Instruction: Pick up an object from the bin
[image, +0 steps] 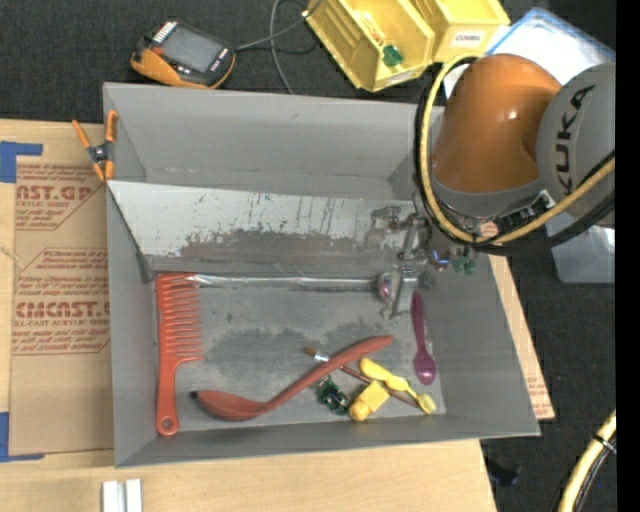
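My gripper (402, 296) hangs low at the right of the bin, close to the floor near the back wall. Its tip is right at the upper end of a purple plastic spoon (423, 345), which lies lengthwise along the right side with its bowl toward the front. Whether the spoon's handle is inside the gripper is hidden by the gripper body. A long red ladle (290, 386) lies just in front and to the left, its handle end pointing toward the spoon.
A yellow toy piece (385, 392) and a small green and black part (331, 396) lie at the front right beside the ladle's handle. An orange-red comb (176, 340) runs along the left wall. The orange-covered arm overhangs the right rim.
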